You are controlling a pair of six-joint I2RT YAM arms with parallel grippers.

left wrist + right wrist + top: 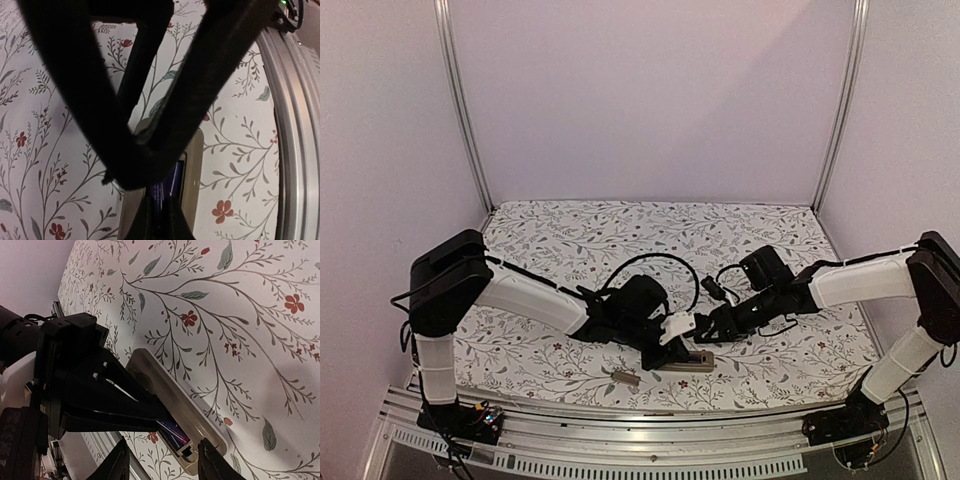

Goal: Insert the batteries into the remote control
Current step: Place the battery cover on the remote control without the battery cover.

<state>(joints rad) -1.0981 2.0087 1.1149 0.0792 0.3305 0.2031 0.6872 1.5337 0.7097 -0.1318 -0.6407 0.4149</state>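
The remote control point(692, 362) is seen lying flat on the floral tablecloth point(570, 240) near the front edge of the table, between the two arms, with its tan-grey back turned up and the battery recess uncovered. In the right wrist view a dark battery point(172, 432) with a purple sheen is seen lying lengthwise in the recess, toward the end of the remote nearest that camera. A second battery cannot be made out in any view. The left gripper point(162, 416) is brought down onto the open recess, with its dark fingers point(90, 100) drawn together into a narrow point and only a small gap between the tips. Whether anything is pinched there cannot be told. The right gripper point(162, 462) is moving with its fingers partly open on either side of the near end of the remote, and nothing is clasped between them; contact with the casing cannot be judged. A small flat tan-grey cover strip point(623, 376) is seen lying apart on the cloth, to the left of the remote and close to the front edge.
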